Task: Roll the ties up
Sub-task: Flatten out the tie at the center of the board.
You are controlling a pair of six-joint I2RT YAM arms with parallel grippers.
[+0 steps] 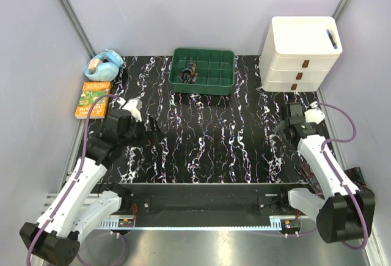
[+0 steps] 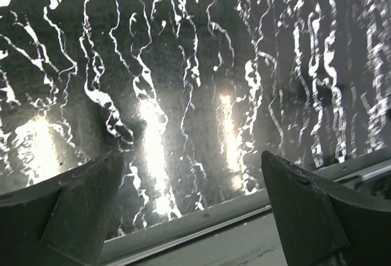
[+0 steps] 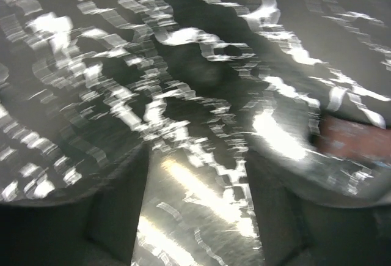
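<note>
While right wrist view blurs | left gripper [image 2: 190,177] spread wide | right gripper [image 3: 195,208] parted | tie [image 1: 190,72] indistinct in tray [image 1: 204,88]

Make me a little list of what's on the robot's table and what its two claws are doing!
mat: black with white marbling
back middle: green compartment tray, one small dark bundle inside, too small to name
back right: white drawer unit, blue pen on top
left of mat: orange-green book; behind it a pair of pale blue headphones
left gripper: open, over bare mat, holding nothing
right gripper: jaws apart, nothing between them; blurred view
reddish-brown cloth: beside right gripper, maybe a tie
</note>
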